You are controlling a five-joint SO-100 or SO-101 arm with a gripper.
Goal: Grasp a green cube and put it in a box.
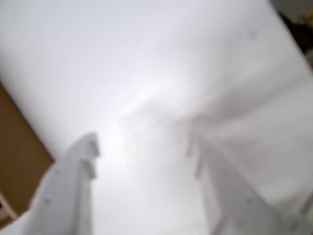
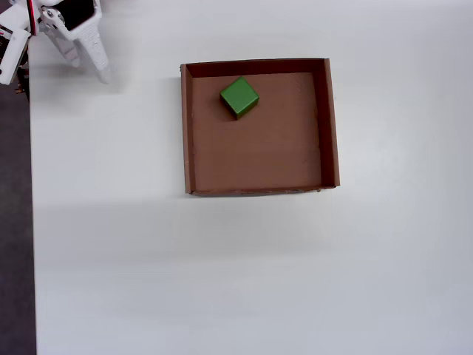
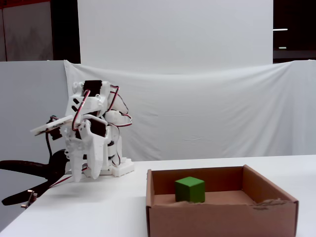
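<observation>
The green cube (image 2: 239, 96) rests on the floor of the brown cardboard box (image 2: 186, 133), toward its upper left part in the overhead view. In the fixed view the cube (image 3: 190, 189) shows above the box's front wall (image 3: 217, 217). My gripper (image 2: 89, 68) is far from both, at the table's top left corner in the overhead view. In the fixed view the gripper (image 3: 84, 177) points down from the folded white arm. The blurred wrist view shows the gripper (image 1: 143, 147) open, its fingers wide apart with only white table between them.
The white table (image 2: 295, 266) spreads around the box; its left edge meets a dark strip (image 2: 15, 222). A white cloth backdrop (image 3: 207, 113) hangs behind. A brown surface (image 1: 17, 156) that I cannot identify fills the wrist view's left edge.
</observation>
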